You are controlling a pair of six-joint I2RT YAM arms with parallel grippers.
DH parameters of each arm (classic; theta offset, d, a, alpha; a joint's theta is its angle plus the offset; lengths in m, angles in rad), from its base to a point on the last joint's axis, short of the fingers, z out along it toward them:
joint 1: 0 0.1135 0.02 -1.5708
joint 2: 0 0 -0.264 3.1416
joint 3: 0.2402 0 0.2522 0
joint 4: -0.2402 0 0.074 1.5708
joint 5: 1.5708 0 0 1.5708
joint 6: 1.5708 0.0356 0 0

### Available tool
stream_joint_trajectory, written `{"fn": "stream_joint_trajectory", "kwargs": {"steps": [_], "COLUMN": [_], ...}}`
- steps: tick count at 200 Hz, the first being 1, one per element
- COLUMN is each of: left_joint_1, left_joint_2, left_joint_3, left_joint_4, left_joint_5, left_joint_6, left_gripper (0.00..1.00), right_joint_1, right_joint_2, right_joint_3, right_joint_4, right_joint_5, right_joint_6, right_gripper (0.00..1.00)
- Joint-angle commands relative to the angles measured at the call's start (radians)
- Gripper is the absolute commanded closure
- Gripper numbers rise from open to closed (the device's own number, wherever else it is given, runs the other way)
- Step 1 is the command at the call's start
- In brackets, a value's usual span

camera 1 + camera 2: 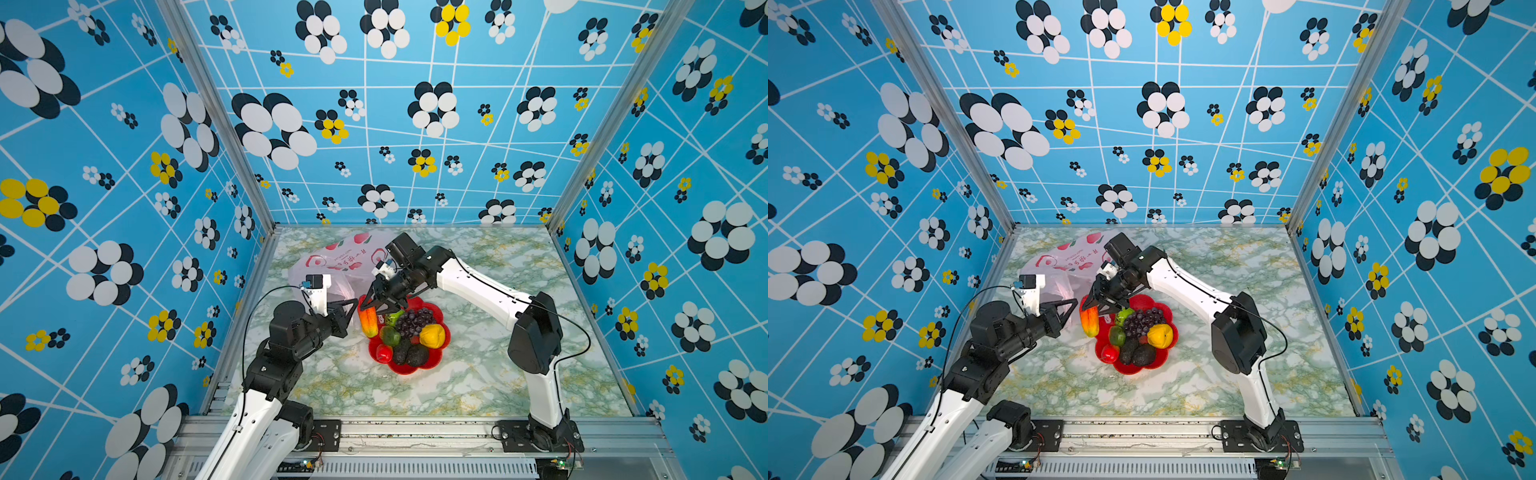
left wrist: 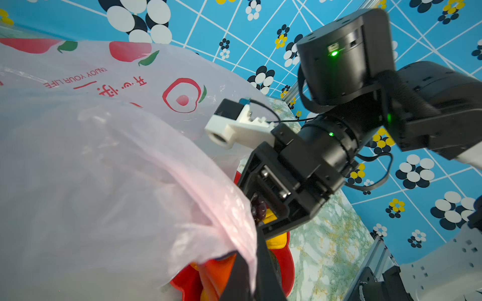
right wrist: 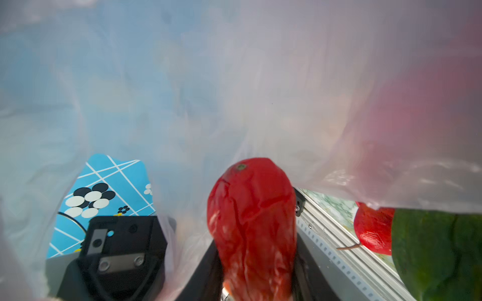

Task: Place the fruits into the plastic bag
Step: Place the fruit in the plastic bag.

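Blue flower-print walls (image 1: pixel 415 124) enclose a green-veined marble tabletop (image 1: pixel 478 374). Toward its far left corner lies the plastic bag (image 1: pixel 332 257), thin, pale pink and printed with red fruit. Its near rim is lifted off the surface.

Just beside the bag, left of the tabletop's middle, stands the red flower-shaped plate (image 1: pixel 434 360). The left gripper (image 1: pixel 354 301) is closed tight, apparently pinching the bag's rim. The film gathers at its fingertips in the left wrist view.

The right gripper (image 1: pixel 371 308) has its jaws partly closed on the upper end of the red-orange mango (image 1: pixel 368 324). It hangs nearly upright at the plate's far-left rim, at the threshold of the bag's mouth. The right wrist view shows film arching over it.

Remaining on the plate are the grape bunch (image 1: pixel 415 321), yellow fruit (image 1: pixel 432 336), two avocados (image 1: pixel 417 355), green kiwis (image 1: pixel 389 336) and small red fruit (image 1: pixel 384 352).

To do this step well, hold your left pinch high so the mouth gapes. Carry the mango well past the rim and low before you part the jaws. Retreat along the entry line, since this film will likely snag or collapse.
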Motion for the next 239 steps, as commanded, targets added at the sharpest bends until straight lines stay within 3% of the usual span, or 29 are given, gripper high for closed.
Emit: {"fn": "stream_joint_trajectory", "kwargs": {"steps": [1, 46, 75, 106, 128, 163, 239], "left_joint_1": [-0.015, -0.054, -0.07, -0.077, -0.08, -0.09, -0.077], "left_joint_2": [0.004, 0.008, 0.009, 0.044, 0.076, 0.145, 0.155], "left_joint_3": [0.005, 0.01, 0.02, 0.041, 0.056, 0.07, -0.026], "left_joint_4": [0.062, 0.029, -0.012, -0.013, 0.019, 0.141, 0.289], "left_joint_5": [0.079, 0.221, 0.267, 0.301, 0.29, 0.276, 0.207], "left_joint_6": [0.038, 0.066, 0.093, 0.109, 0.115, 0.075, -0.047], "left_gripper": [1.0, 1.0, 1.0, 1.0, 1.0, 1.0, 1.0], "right_joint_1": [-0.025, -0.093, -0.118, -0.153, -0.169, -0.196, -0.213], "right_joint_2": [0.018, 0.042, 0.073, 0.035, -0.009, -0.059, -0.037], "right_joint_3": [-0.046, -0.162, -0.152, -0.234, -0.253, -0.253, -0.269], "right_joint_4": [0.153, 0.563, 0.65, 0.805, 0.841, 0.846, 0.791], "right_joint_5": [-0.082, -0.028, 0.033, 0.248, 0.434, 0.605, 0.552], "right_joint_6": [0.132, 0.48, 0.596, 0.707, 0.656, 0.525, 0.426], "right_gripper": [0.78, 0.8, 0.78, 0.81, 0.81, 0.8, 0.51]}}
